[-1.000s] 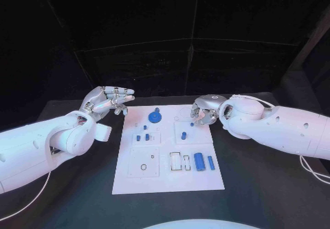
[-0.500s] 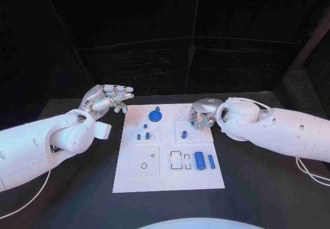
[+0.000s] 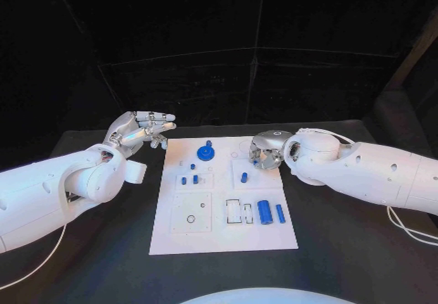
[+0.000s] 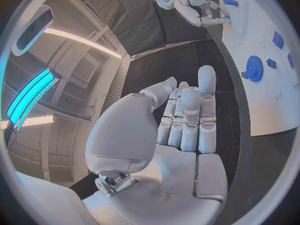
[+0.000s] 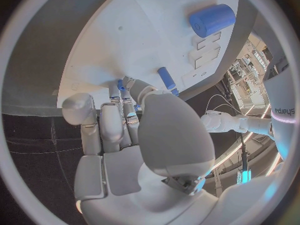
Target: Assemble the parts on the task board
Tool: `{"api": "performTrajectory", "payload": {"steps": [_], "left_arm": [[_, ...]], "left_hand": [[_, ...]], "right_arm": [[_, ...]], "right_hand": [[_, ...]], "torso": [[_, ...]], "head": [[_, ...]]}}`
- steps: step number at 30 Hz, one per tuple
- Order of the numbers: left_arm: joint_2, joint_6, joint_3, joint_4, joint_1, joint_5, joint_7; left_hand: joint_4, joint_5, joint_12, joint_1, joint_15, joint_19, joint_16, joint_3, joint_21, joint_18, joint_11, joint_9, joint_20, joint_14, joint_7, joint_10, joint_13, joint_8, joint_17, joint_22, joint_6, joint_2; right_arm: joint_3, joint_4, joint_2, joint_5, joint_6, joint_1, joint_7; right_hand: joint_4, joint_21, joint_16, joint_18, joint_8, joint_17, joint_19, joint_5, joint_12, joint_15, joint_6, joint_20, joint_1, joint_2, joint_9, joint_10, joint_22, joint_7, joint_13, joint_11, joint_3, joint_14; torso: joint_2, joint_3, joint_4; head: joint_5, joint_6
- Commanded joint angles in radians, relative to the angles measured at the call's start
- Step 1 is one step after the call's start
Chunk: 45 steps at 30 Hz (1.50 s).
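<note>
While the left hand (image 3: 138,132) hangs above the black tabletop (image 3: 100,253) just beyond the far left corner of the white board (image 3: 223,193), its fingers (image 4: 187,115) lie straight and close together with nothing between them, so it holds nothing. On the board, going from left to right in the head view, a dark ring (image 3: 190,220) lies in the near left panel, two small blue pegs (image 3: 189,180) stand side by side in the panel above it, and a blue gear (image 3: 206,152) with a small blue piece just behind it sits near the far edge. Toward the middle, two empty rectangular slots (image 3: 239,213) lie beside a thick blue cylinder (image 3: 264,213) and a thin blue rod (image 3: 280,214), both lying flat. A short blue pin (image 3: 244,178) stands in the panel farther back. The right hand (image 3: 264,150) is low over the far right part of the board, its fingers curled down toward the surface; in the right wrist view a small blue piece (image 5: 120,84) shows at the fingertips (image 5: 128,82), but I cannot tell whether it is pinched or only touched.
</note>
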<state>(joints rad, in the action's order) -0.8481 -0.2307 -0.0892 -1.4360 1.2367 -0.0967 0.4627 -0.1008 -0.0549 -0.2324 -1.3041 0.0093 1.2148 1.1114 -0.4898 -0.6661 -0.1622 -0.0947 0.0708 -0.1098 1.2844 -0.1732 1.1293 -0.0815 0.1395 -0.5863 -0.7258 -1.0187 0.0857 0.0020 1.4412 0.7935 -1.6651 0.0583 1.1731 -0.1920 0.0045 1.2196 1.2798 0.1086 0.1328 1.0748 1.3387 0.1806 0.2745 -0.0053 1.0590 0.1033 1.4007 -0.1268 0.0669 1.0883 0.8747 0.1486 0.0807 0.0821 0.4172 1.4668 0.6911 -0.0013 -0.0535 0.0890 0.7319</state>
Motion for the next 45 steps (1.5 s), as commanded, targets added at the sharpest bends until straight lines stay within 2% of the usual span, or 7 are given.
{"api": "performTrajectory", "payload": {"steps": [1,8,13,17,29,39,45], "left_arm": [[-0.001,0.007,0.000,0.002,0.001,0.006,0.004],[-0.001,0.006,0.000,0.004,0.001,0.006,0.003],[-0.002,0.005,0.000,0.005,0.001,0.006,0.002],[-0.003,0.005,0.000,0.006,0.001,0.006,0.002],[-0.004,0.005,0.000,0.008,0.001,0.006,0.001],[-0.003,0.004,0.000,0.012,0.001,0.006,-0.002],[-0.003,0.003,0.000,0.015,0.001,0.006,-0.002]], "left_hand": [[0.002,0.003,-0.006,0.002,0.000,-0.008,-0.002,0.005,0.006,-0.021,-0.001,-0.001,0.001,-0.007,0.000,0.003,-0.001,0.004,0.001,0.001,-0.006,-0.009],[0.001,0.003,-0.007,0.001,0.000,-0.009,-0.004,0.006,0.007,-0.021,-0.001,-0.001,0.001,-0.009,0.000,0.002,-0.001,0.005,0.005,0.001,-0.006,-0.010],[0.001,0.003,-0.007,0.001,0.000,-0.009,-0.004,0.006,0.007,-0.021,-0.001,-0.001,0.001,-0.009,0.000,0.002,-0.001,0.005,0.005,0.001,-0.006,-0.010],[0.001,0.003,-0.007,0.001,0.000,-0.009,-0.004,0.006,0.007,-0.021,-0.001,-0.001,0.001,-0.009,0.000,0.002,-0.001,0.005,0.005,0.001,-0.006,-0.010],[-0.001,0.003,-0.009,-0.002,-0.001,-0.010,-0.006,0.007,0.009,-0.021,0.000,-0.001,0.001,-0.011,0.001,0.001,-0.002,0.005,0.008,0.003,-0.006,-0.011],[-0.002,0.003,-0.010,-0.003,-0.001,-0.010,-0.007,0.008,0.010,-0.021,0.000,-0.001,0.002,-0.012,0.001,0.001,-0.002,0.005,0.010,0.003,-0.006,-0.010],[-0.002,0.003,-0.010,-0.003,-0.001,-0.010,-0.008,0.009,0.011,-0.021,0.000,-0.001,0.002,-0.012,0.000,-0.001,-0.002,0.005,0.012,0.003,-0.005,-0.010]], "right_arm": [[-0.003,-0.006,-0.005,0.005,-0.024,-0.005,0.004],[-0.003,-0.017,-0.012,0.004,-0.033,-0.010,-0.007],[-0.003,-0.016,-0.013,-0.007,-0.004,-0.014,-0.016],[-0.003,-0.008,-0.009,-0.014,0.023,-0.015,-0.018],[-0.002,0.057,0.027,-0.020,0.102,-0.015,-0.029],[-0.001,0.109,0.074,-0.004,0.142,-0.012,-0.038],[0.001,0.158,0.106,0.020,0.155,0.000,-0.036]], "right_hand": [[0.000,0.007,0.004,0.012,-0.007,0.001,0.006,-0.005,-0.005,0.000,0.008,-0.003,0.000,0.011,0.001,0.007,0.002,0.003,-0.006,0.000,0.009,0.024],[-0.008,0.011,0.010,0.011,-0.009,0.006,0.009,-0.014,-0.005,-0.003,0.023,-0.006,0.002,0.018,0.001,0.021,0.007,0.000,-0.014,-0.004,0.037,0.024],[-0.021,0.026,0.009,0.007,-0.003,0.000,0.020,-0.047,0.002,-0.010,0.050,-0.011,0.015,0.038,0.004,0.047,0.032,-0.007,-0.013,-0.012,0.070,0.025],[-0.034,0.036,0.006,0.005,-0.003,-0.009,0.026,-0.054,0.004,-0.013,0.061,-0.015,0.022,0.043,0.004,0.058,0.049,-0.009,-0.013,-0.015,0.092,0.024],[-0.059,0.045,0.011,0.003,-0.010,-0.008,0.030,-0.054,0.001,-0.014,0.068,-0.018,0.023,0.037,0.002,0.066,0.060,-0.008,-0.014,-0.015,0.131,0.025],[-0.065,0.048,0.012,0.002,-0.013,-0.007,0.031,-0.054,0.000,-0.013,0.069,-0.018,0.020,0.033,0.002,0.067,0.064,-0.008,-0.014,-0.015,0.140,0.026],[-0.068,0.049,0.013,0.002,-0.014,-0.007,0.031,-0.055,-0.001,-0.013,0.071,-0.018,0.018,0.029,0.001,0.068,0.066,-0.008,-0.014,-0.015,0.145,0.026]], "torso": [[0.000,-0.0003,-0.0005],[-0.001,-0.0009,-0.0008],[-0.001,-0.0001,0.0002],[-0.001,-0.0001,0.0008],[-0.001,-0.0004,-0.0002],[-0.001,-0.0009,0.0000],[-0.002,-0.0013,0.0005]], "head": [[0.001,0.001],[0.002,0.005],[0.002,0.007],[0.003,0.006],[0.004,0.004],[0.006,0.000],[0.005,-0.001]]}}
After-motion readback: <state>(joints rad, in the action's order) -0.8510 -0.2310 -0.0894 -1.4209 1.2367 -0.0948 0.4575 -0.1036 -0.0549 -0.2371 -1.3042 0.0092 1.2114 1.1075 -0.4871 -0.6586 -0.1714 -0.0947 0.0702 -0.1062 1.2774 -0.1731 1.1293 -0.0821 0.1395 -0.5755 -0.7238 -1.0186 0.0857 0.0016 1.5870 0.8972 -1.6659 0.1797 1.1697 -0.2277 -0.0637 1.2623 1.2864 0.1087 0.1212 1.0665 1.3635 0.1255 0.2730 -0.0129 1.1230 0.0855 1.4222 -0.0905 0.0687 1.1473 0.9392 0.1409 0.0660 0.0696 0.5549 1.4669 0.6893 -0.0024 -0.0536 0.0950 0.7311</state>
